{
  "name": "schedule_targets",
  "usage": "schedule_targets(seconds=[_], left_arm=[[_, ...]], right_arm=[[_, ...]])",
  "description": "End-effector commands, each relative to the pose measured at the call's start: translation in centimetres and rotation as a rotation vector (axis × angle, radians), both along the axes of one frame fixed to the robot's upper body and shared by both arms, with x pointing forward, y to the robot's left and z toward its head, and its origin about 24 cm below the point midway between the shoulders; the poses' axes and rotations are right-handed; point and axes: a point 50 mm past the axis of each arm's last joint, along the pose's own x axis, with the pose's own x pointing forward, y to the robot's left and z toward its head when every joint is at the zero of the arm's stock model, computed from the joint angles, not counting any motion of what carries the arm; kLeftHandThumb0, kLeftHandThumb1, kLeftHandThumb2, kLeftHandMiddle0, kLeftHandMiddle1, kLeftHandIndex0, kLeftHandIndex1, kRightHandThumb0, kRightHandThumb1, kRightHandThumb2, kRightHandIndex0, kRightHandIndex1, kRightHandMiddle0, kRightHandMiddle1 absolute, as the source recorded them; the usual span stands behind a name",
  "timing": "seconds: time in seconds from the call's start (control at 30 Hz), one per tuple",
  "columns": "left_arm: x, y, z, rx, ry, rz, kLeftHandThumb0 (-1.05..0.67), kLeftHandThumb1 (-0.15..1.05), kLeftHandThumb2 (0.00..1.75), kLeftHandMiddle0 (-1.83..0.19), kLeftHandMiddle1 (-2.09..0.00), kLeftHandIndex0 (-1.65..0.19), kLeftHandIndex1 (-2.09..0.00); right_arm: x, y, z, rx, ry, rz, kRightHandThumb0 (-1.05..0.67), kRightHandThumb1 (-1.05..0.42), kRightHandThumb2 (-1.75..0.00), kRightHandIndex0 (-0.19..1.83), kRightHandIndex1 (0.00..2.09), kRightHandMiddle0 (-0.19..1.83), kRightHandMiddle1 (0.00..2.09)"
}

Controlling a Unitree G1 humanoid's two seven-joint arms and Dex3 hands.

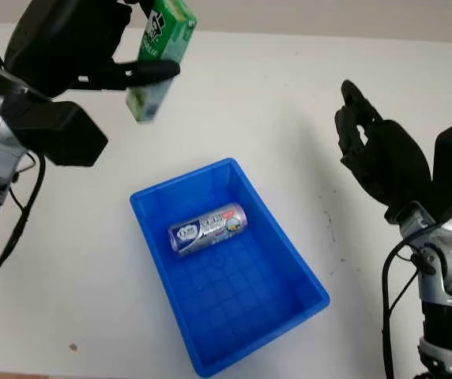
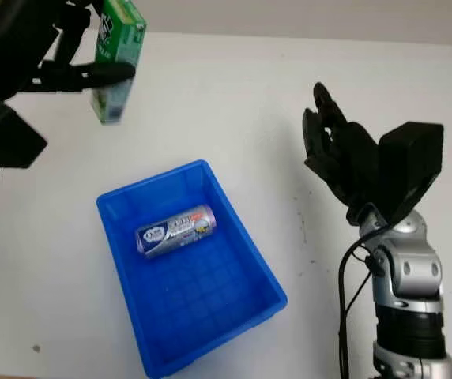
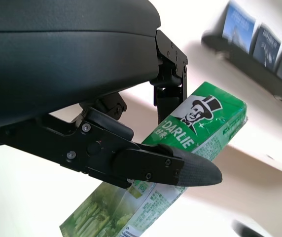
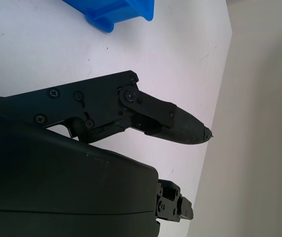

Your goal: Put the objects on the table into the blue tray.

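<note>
Left eye view | left hand (image 1: 92, 59) pinched green toothpaste box (image 1: 161, 59), aloft over table's far-left corner | can (image 1: 208, 228) already in blue tray (image 1: 289, 245) | right hand (image 1: 384, 158) open, near right edge | next: carry over tray, release

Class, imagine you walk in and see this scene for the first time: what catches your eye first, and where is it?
First, the green toothpaste box, held in the air by the left hand beyond the far left corner of the blue tray. Next, the bright tray itself at the middle of the white table, with a silver can lying on its side inside. The right hand is open, raised to the tray's right.
</note>
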Motion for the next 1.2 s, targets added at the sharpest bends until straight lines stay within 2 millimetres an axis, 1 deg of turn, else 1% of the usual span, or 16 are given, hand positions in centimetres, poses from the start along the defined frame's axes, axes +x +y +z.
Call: schedule_targets(seconds=[0.0, 0.1, 0.27, 0.37, 0.4, 0.43, 0.47, 0.5, 0.53, 0.57, 0.6, 0.63, 0.73, 0.83, 1.0, 1.17], left_arm=[[-3.1, -0.9, 1.1, -0.023, 0.113, -0.126, -0.46, 1.05, 0.25, -0.83, -2.09, -0.41, -2.08], [-4.6, -1.2, 1.2, 0.04, 0.294, -0.181, -0.45, 1.05, 0.26, -0.82, -2.09, -0.46, -2.09], [-6.0, -1.6, 1.0, 0.111, 0.555, -0.246, -0.47, 1.05, 0.3, -0.7, -2.09, -0.35, -2.04], [-6.1, -1.9, 0.1, 0.129, 0.674, -0.317, -0.44, 1.05, 0.3, -0.6, -2.03, -0.36, -1.81], [-6.1, -2.1, -0.3, 0.135, 0.72, -0.353, -0.41, 1.05, 0.29, -0.54, -1.86, -0.33, -1.64], [-6.1, -2.2, -0.5, 0.14, 0.751, -0.378, -0.38, 1.05, 0.28, -0.47, -1.65, -0.28, -1.36], [-6.0, -2.3, -0.7, 0.151, 0.791, -0.388, -0.37, 1.05, 0.28, -0.45, -1.58, -0.26, -1.25], [-6.0, -2.3, -0.9, 0.153, 0.83, -0.402, -0.38, 1.05, 0.26, -0.42, -1.35, -0.24, -1.06], [-6.0, -2.5, -1.1, 0.156, 0.867, -0.418, -0.39, 1.05, 0.21, -0.46, -0.78, -0.24, -0.7], [-6.0, -2.6, -1.3, 0.163, 0.902, -0.437, -0.4, 1.05, 0.19, -0.48, -0.44, -0.26, -0.46], [-6.0, -2.8, -1.4, 0.171, 0.926, -0.456, -0.42, 1.05, 0.16, -0.43, -0.23, -0.23, -0.28], [-5.9, -2.9, -1.5, 0.181, 0.944, -0.468, -0.45, 1.05, 0.12, -0.28, -0.1, -0.15, -0.14], [-5.7, -2.9, -1.8, 0.135, 0.959, -0.523, -0.55, 1.05, 0.08, 0.03, -0.02, 0.02, -0.03], [-5.5, -2.9, -1.8, 0.071, 0.958, -0.546, -0.6, 1.04, 0.06, 0.16, -0.03, 0.1, -0.03], [-5.2, -2.9, -1.9, -0.086, 0.938, -0.547, -0.63, 1.04, 0.06, 0.19, 0.0, 0.15, -0.03], [-4.8, -2.6, -1.9, -0.183, 0.848, -0.511, -0.66, 1.05, 0.18, 0.16, -0.05, 0.13, -0.05]], right_arm=[[-0.1, 0.2, 0.0, 0.003, 0.001, 0.002, -0.6, -1.05, -0.72, -0.19, 0.0, -0.19, 0.0], [-0.1, 0.3, 0.0, 0.003, 0.0, 0.006, -0.6, -1.05, -0.72, -0.19, 0.0, -0.19, 0.0], [0.0, 0.4, 0.0, 0.003, 0.001, 0.006, -0.6, -1.05, -0.72, -0.19, 0.0, -0.19, 0.0], [0.0, 0.5, 0.0, 0.003, -0.001, 0.009, -0.6, -1.05, -0.72, -0.19, 0.0, -0.19, 0.0], [0.1, 0.5, 0.1, 0.001, 0.0, 0.007, -0.6, -1.05, -0.72, -0.19, 0.0, -0.19, 0.0], [0.1, 0.5, 0.1, 0.0, 0.0, 0.006, -0.6, -1.05, -0.72, -0.19, 0.0, -0.19, 0.0], [0.1, 0.5, 0.1, 0.003, 0.002, 0.006, -0.6, -1.05, -0.72, -0.19, 0.0, -0.19, 0.0], [0.1, 0.5, 0.0, 0.004, 0.003, 0.006, -0.6, -1.05, -0.72, -0.19, 0.0, -0.19, 0.0], [0.0, 0.5, 0.0, 0.003, 0.005, 0.007, -0.6, -1.05, -0.72, -0.19, 0.0, -0.19, 0.0], [0.0, 0.6, 0.0, 0.001, 0.006, 0.007, -0.6, -1.05, -0.72, -0.19, 0.0, -0.19, 0.0], [0.0, 0.6, 0.0, -0.001, 0.007, 0.007, -0.6, -1.05, -0.72, -0.19, 0.0, -0.19, 0.0], [0.0, 0.6, 0.0, -0.002, 0.006, 0.005, -0.6, -1.05, -0.72, -0.19, 0.0, -0.19, 0.0], [-0.1, 0.6, 0.0, 0.003, 0.005, 0.0, -0.6, -1.05, -0.71, -0.19, 0.0, -0.19, 0.0], [-0.1, 0.5, 0.0, 0.001, 0.006, 0.001, -0.61, -1.05, -0.7, -0.19, 0.0, -0.19, 0.0], [0.1, 0.6, 0.0, -0.002, 0.006, 0.009, -0.61, -1.05, -0.7, -0.19, 0.0, -0.19, 0.0], [0.2, 0.7, 0.1, 0.004, 0.009, 0.014, -0.61, -1.05, -0.71, -0.19, 0.0, -0.19, 0.0]])
